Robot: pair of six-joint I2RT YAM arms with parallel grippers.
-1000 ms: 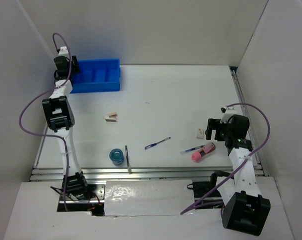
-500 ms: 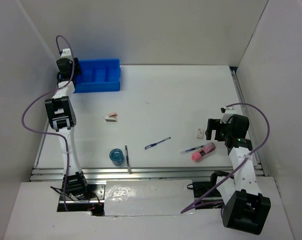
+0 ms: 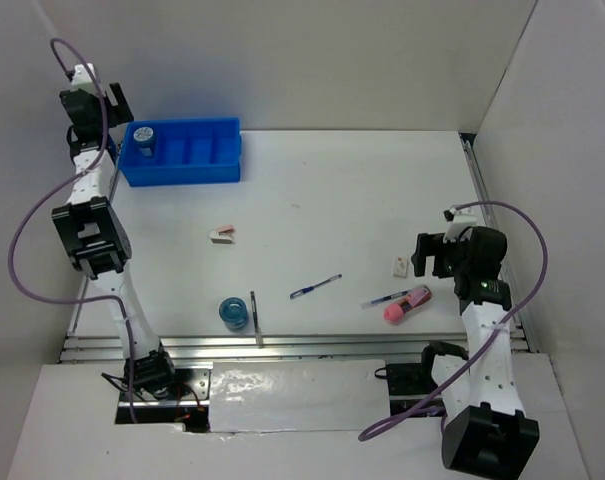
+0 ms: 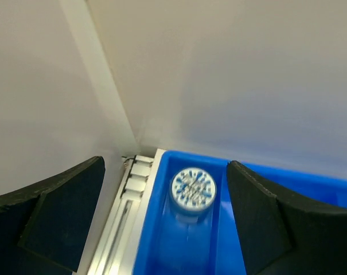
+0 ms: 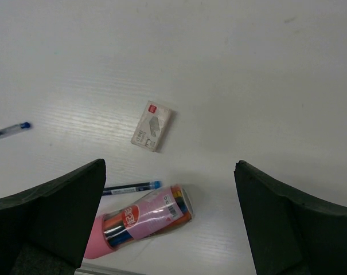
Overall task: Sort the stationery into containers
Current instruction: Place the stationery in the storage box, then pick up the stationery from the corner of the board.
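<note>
One small lidded jar sat in the left end compartment of the blue tray [image 3: 192, 172], far left; left gripper [image 4: 165, 163] hung above that corner, jaws wide, holding nothing. White eraser [image 5: 152, 126] lay loose at near right, pink tube [image 5: 141, 220] and a pen [image 5: 130, 187] just nearer; right gripper [image 5: 170, 165] hovered over them, spread and empty. Eraser judged the likely next pick: best turn the jaws across its narrow width and drop straight, clear of pen and tube.

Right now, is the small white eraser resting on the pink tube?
No, the eraser lies apart from the pink tube, with a blue pen between them.
</note>
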